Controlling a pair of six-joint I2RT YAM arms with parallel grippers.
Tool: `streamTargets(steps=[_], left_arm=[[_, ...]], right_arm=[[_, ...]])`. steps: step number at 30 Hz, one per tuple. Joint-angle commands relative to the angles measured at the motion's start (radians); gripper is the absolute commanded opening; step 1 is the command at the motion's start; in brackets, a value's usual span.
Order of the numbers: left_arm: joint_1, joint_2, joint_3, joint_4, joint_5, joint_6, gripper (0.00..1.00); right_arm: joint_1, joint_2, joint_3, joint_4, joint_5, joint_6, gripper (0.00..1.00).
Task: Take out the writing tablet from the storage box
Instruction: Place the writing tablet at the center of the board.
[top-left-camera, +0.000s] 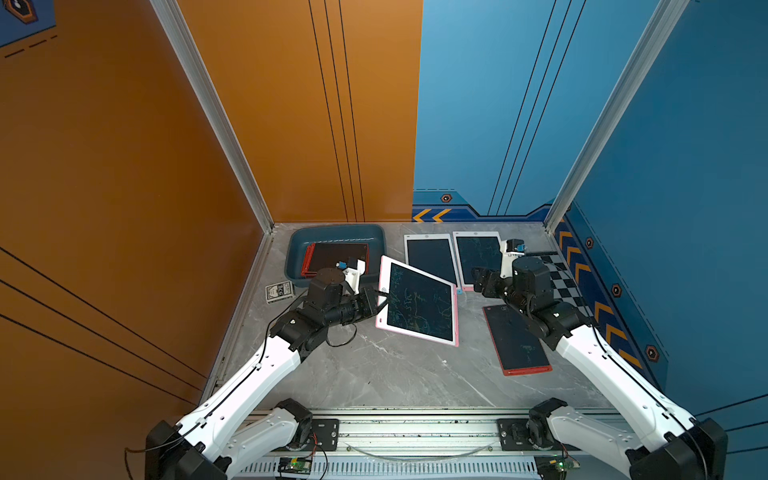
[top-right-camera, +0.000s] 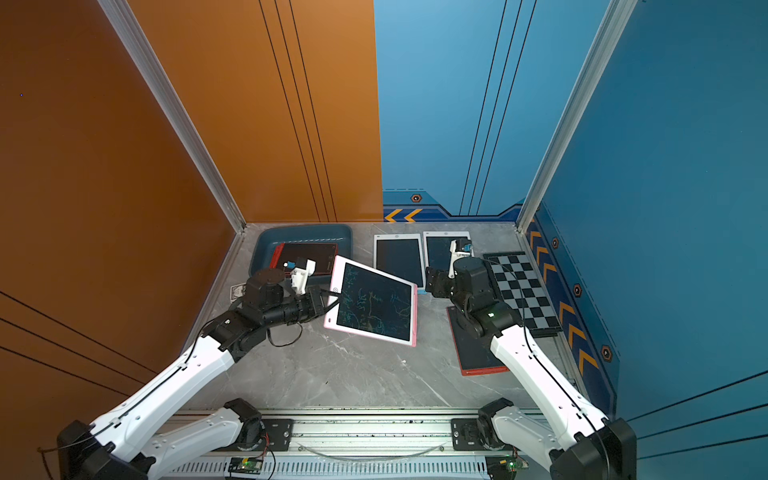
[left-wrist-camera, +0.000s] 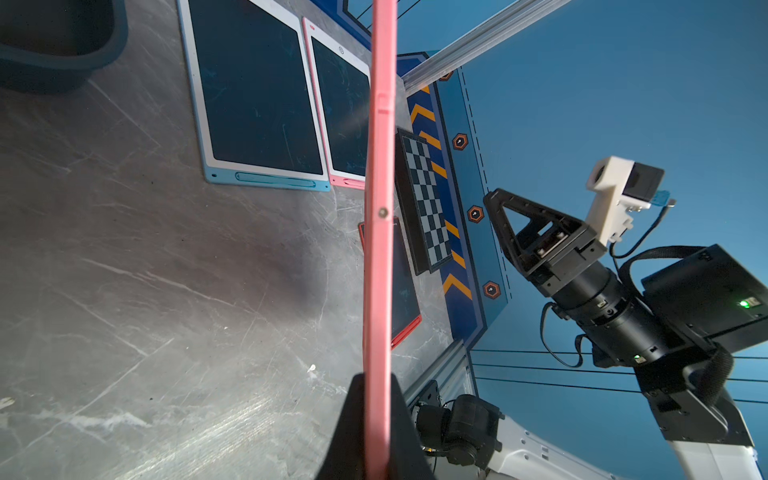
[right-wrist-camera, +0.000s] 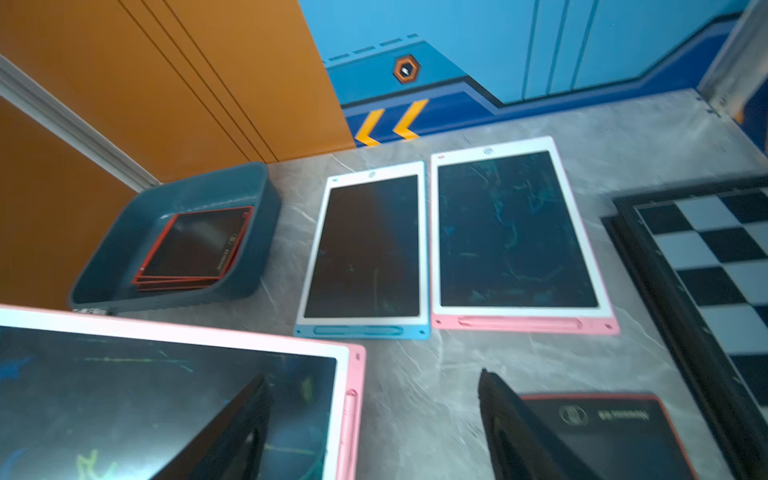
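Left hand clamped on pink writing tablet, right hand spread, empty

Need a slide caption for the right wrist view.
Open right gripper above the table, pink writing tablet alongside, red-framed tablets stacked in the storage box.

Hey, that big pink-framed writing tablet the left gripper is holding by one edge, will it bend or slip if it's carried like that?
Probably stiff: the pink-framed writing tablet looks flat though the left gripper pinches only one edge. Likely light, since that one pinch holds it tilted up. Its smooth plastic rim might pivot or slip.
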Motion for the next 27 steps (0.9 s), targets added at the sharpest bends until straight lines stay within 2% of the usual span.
streamTargets(steps=[1, 4, 7, 9, 11, 17, 19, 21, 24, 27], left_arm=[[-0.039, 0.009, -0.059, 0.118, 0.009, -0.059, 0.0], [-0.095, 0.047, -0.113, 0.21, -0.009, -0.119, 0.0], [-0.139, 0.104, -0.106, 0.223, 0.009, -0.098, 0.0], [-0.131, 0.133, -0.076, 0.192, 0.041, -0.066, 0.0], [-0.122, 0.146, -0.052, 0.129, 0.026, -0.041, 0.0], [-0.13, 0.147, -0.103, 0.195, -0.015, -0.086, 0.0], [-0.118, 0.167, -0.081, 0.171, 0.028, -0.057, 0.0], [-0.099, 0.204, -0.021, 0.106, 0.123, 0.019, 0.0], [-0.061, 0.252, 0.104, -0.092, 0.169, 0.171, 0.0], [0.001, 0.301, 0.168, -0.136, 0.245, 0.209, 0.0]], right_arm=[[-0.042, -0.091, -0.071, -0.051, -0.048, 0.045, 0.81], [-0.061, -0.134, -0.101, -0.072, -0.051, 0.064, 0.81], [-0.069, -0.154, -0.111, -0.086, -0.054, 0.066, 0.81], [-0.072, -0.16, -0.115, -0.092, -0.063, 0.066, 0.81], [-0.074, -0.161, -0.118, -0.105, -0.072, 0.066, 0.81], [-0.077, -0.185, -0.149, -0.118, -0.062, 0.08, 0.81], [-0.08, -0.183, -0.151, -0.117, -0.083, 0.069, 0.81], [-0.081, -0.17, -0.148, -0.118, -0.138, 0.033, 0.81], [-0.081, -0.142, -0.14, -0.116, -0.22, -0.021, 0.81], [-0.08, -0.117, -0.141, -0.115, -0.241, -0.023, 0.81]])
